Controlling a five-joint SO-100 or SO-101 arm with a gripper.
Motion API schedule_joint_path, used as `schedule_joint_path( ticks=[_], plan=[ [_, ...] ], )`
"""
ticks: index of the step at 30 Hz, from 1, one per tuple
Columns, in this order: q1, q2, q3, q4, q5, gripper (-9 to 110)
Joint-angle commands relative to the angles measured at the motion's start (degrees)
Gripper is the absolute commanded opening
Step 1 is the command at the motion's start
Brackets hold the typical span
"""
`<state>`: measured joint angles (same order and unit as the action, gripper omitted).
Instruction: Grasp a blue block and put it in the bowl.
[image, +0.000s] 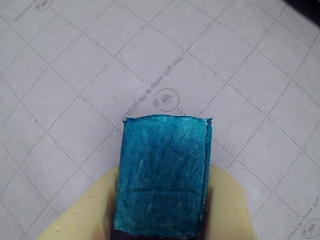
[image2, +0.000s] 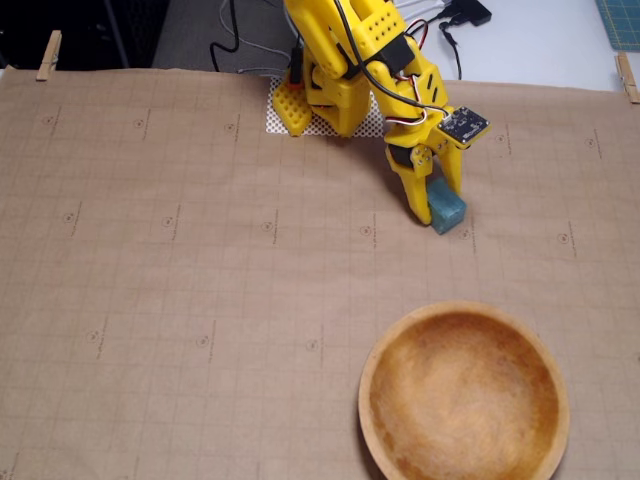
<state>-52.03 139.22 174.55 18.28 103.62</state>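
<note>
Worktop (image2: 150, 300) first: in the fixed view we see a wide flat surface covered with tan gridded wrapping paper, clipped down at its far corners. Next in size is the bowl (image2: 464, 393), a round shallow wooden dish with an orange-brown inside and a paler rim, empty, sitting toward five o'clock in that view. The yellow arm (image2: 350, 60) reaches in from twelve o'clock and bends down toward the paper.

At its tip, the end effector (image2: 432, 200) is closed about the blue block (image2: 447, 211), one yellow finger on each side. In the wrist view we see the same thing close up: the end effector (image: 160, 235) grips the blue block (image: 162, 175) at its lower end, the fingers nearly as far apart as the block is wide. The block's long axis runs straight away from the wrist camera. Whether the block rests on the paper or is just clear of it, we cannot tell.

We judge the grasp made and the carry not yet begun. From the held block the bowl lies toward six o'clock, well apart.
</note>
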Motion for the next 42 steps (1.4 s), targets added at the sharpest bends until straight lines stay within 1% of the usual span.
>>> schedule_joint_path(
  ticks=[1,5,14,20,33,40,42],
  plan=[
    [0.3,1.5,-0.7,-1.0,-0.4,10],
    [0.4,1.8,-0.7,-1.0,-0.4,4],
    [0.4,1.9,-1.1,-1.0,-0.4,-3],
    [1.7,2.1,-3.4,-0.5,-0.4,-3],
    [3.6,2.1,-17.8,-0.1,-0.6,-3],
    [9.0,2.1,-23.6,-0.1,-0.9,-3],
    [10.7,2.1,-25.2,-0.1,-2.4,-3]
  ],
)
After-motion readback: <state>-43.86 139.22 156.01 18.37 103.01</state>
